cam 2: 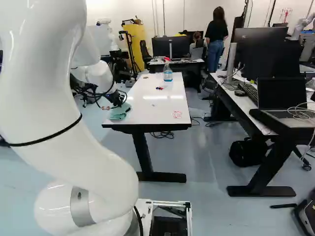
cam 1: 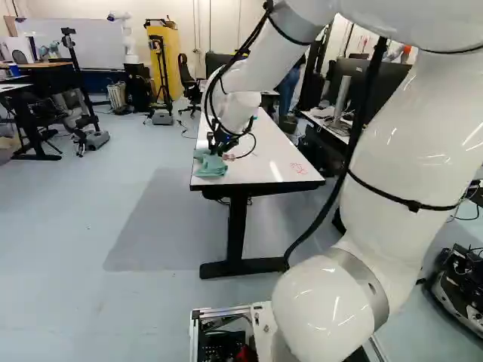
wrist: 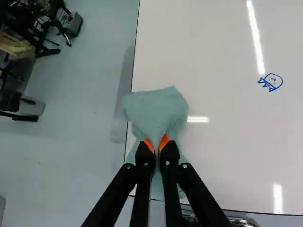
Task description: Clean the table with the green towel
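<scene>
In the left base view my gripper (cam 1: 218, 153) is low over the near left corner of the white table (cam 1: 260, 154). The green towel (cam 1: 210, 164) lies bunched under it, at the table's edge. The wrist view has the gripper (wrist: 157, 145) shut on the towel (wrist: 156, 109), its orange pads pinching a fold; cloth spreads ahead of the fingers and below them, partly over the edge. A blue drawing (wrist: 271, 82) is on the tabletop to one side of the towel. A red drawing (cam 2: 177, 114) marks the near right corner.
Farther back on the table stand a spray bottle (cam 2: 168, 74) and some small markers (cam 2: 159, 88). A desk with a laptop (cam 2: 281, 98) and monitors is at the right. A tripod (cam 1: 161, 75) and another robot (cam 1: 124, 34) are far behind.
</scene>
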